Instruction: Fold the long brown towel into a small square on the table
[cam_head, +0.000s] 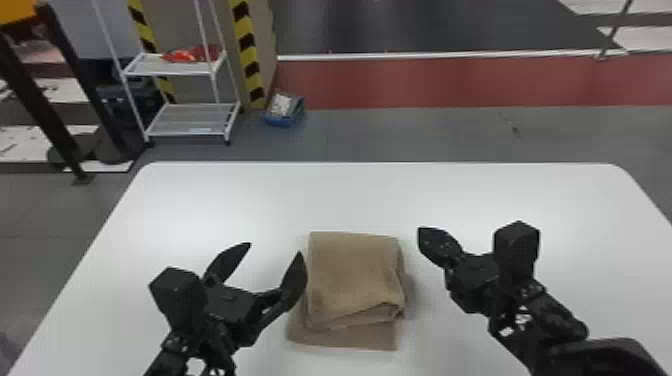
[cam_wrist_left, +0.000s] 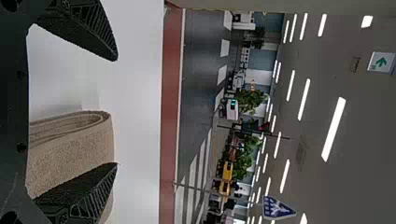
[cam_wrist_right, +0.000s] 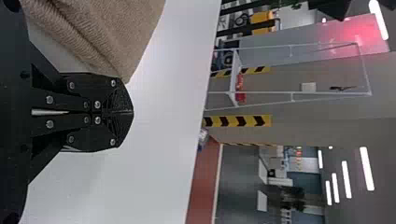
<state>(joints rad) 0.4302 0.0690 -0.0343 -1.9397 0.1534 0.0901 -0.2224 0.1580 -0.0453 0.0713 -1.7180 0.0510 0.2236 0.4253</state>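
Left wrist view: folded brown cloth towel (cam_head: 352, 275), looped layers. Head view: flap (cam_head: 350, 337) underneath. One towel; two flat-fingered black grippers: left gripper (cam_head: 274, 248) apart, right gripper (cam_head: 421, 236) together.

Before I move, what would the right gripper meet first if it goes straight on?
The way looks free over the table: the right gripper points past the towel, though the gripper's height is hard to judge.

The left arm (cam_head: 172, 350) reached in from the near edge, its gripper (cam_head: 275, 248) aimed toward the far side, the two fingers (cam_head: 295, 277) spread wide. The right arm (cam_head: 560, 320) slanted in from the near right, its gripper (cam_head: 422, 236) pointing far and left, fingers (cam_wrist_right: 122, 100) pressed together.
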